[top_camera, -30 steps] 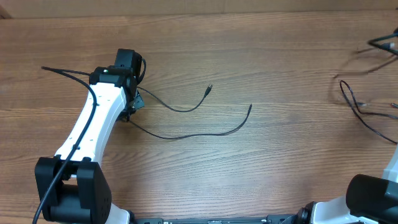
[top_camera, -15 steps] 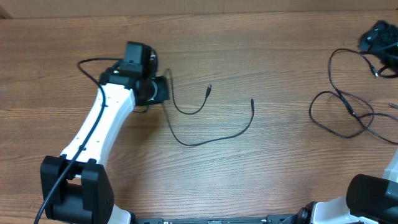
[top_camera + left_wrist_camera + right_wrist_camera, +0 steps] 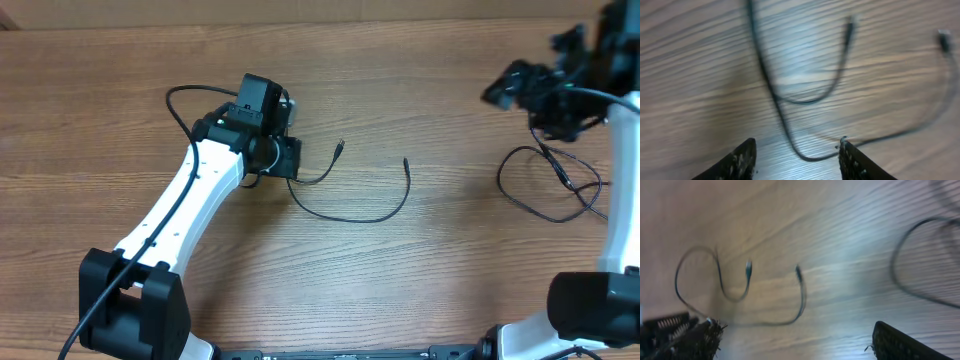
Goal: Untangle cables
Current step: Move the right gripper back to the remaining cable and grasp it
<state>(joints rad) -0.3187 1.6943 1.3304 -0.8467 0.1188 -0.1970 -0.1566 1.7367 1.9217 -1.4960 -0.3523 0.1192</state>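
Observation:
One thin black cable lies mid-table. One end curls up to a plug, and the other end (image 3: 360, 218) sweeps right to its own tip. My left gripper (image 3: 290, 158) hovers at the cable's left bend. In the left wrist view it (image 3: 797, 150) stands open, with the cable (image 3: 775, 100) on the wood just past its fingertips (image 3: 742, 159) and not pinched. A looped tangle of cables (image 3: 550, 190) lies at the right. My right gripper (image 3: 512, 88) hangs above and left of it. That gripper (image 3: 795, 337) is wide open and empty, looking across at the mid-table cable (image 3: 801, 300).
Everything rests on a bare wooden table (image 3: 420, 280). The left arm's own thick black cable (image 3: 185, 100) arcs out behind its wrist. The right arm (image 3: 615, 200) rises along the right edge, close to the tangle.
My left gripper has travelled right, dragging the cable's bend along, and has opened off it. The right arm swung into view at top right, opened, and the loops now lie on the table.

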